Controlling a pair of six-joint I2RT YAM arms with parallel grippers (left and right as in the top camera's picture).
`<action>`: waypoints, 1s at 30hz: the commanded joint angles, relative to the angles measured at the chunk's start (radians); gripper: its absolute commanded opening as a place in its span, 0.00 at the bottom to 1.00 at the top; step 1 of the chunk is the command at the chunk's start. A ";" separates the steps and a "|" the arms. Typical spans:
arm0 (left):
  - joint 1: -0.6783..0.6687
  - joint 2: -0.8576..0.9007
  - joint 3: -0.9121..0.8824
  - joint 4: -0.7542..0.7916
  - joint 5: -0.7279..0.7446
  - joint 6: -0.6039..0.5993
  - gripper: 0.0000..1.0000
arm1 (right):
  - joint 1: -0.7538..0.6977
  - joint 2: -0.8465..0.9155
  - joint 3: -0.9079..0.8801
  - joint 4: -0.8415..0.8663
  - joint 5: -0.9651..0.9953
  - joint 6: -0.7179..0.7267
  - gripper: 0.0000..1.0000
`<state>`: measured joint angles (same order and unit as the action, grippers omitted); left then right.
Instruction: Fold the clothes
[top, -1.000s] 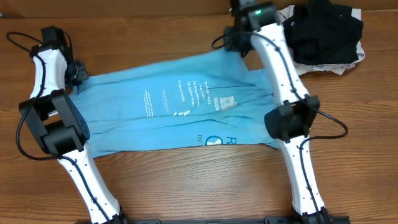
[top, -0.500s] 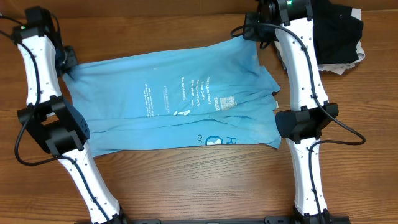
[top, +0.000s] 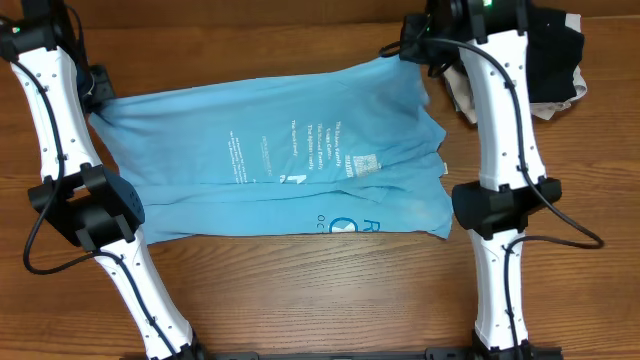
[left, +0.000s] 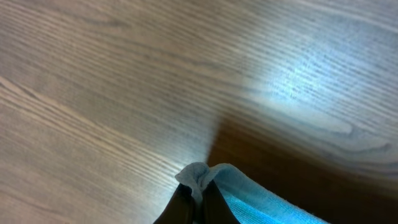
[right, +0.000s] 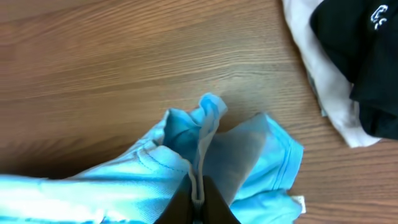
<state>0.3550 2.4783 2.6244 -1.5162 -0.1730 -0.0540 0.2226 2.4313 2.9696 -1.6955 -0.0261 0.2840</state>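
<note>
**Sky-blue T-shirt pinched at both far corners**

Sky-blue cotton fills the middle of the wooden surface (top: 300, 290). The T-shirt (top: 290, 165) lies spread wide between my two arms with its print facing up. Small white lettering runs sideways across the centre, and a white ring logo sits near the edge closest to my bases.

My left fingers (top: 98, 93) are closed tight on the shirt's far left corner. In the left wrist view only a small bunched tip of the T-shirt (left: 205, 175) pokes out past the left fingers (left: 185, 208). The blue cloth trails off to the lower right. It casts a dark shadow on the wood grain beyond it, so the corner is held above the surface.

My right fingers (top: 408, 48) are closed just as tightly on the far right corner. In the right wrist view the right fingers (right: 182, 208) pinch a gathered fold of the T-shirt (right: 186, 134). A hemmed edge hangs off to the right, and more blue cloth runs out to the lower left.

Between the two pinched corners the far edge runs in a nearly straight line. The near edge rests on the surface.

A black garment (top: 545, 50) is heaped at the far right corner of the surface, lying partly on a white garment (top: 465, 95). From my right wrist the white garment (right: 323, 81) lies near the held corner but apart from it, with the black garment (right: 360, 56) on top of it.
</note>
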 joint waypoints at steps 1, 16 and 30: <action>0.012 0.006 0.025 -0.015 -0.048 -0.021 0.04 | -0.013 -0.069 -0.053 0.001 -0.024 0.004 0.04; 0.006 0.006 0.025 -0.140 -0.089 -0.040 0.04 | -0.004 -0.247 -0.510 0.002 0.073 0.074 0.04; 0.003 0.006 0.007 -0.174 -0.028 -0.045 0.04 | -0.002 -0.390 -0.856 0.049 0.077 0.115 0.04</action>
<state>0.3546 2.4783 2.6244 -1.6909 -0.1909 -0.0795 0.2249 2.1113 2.1773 -1.6630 0.0078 0.3813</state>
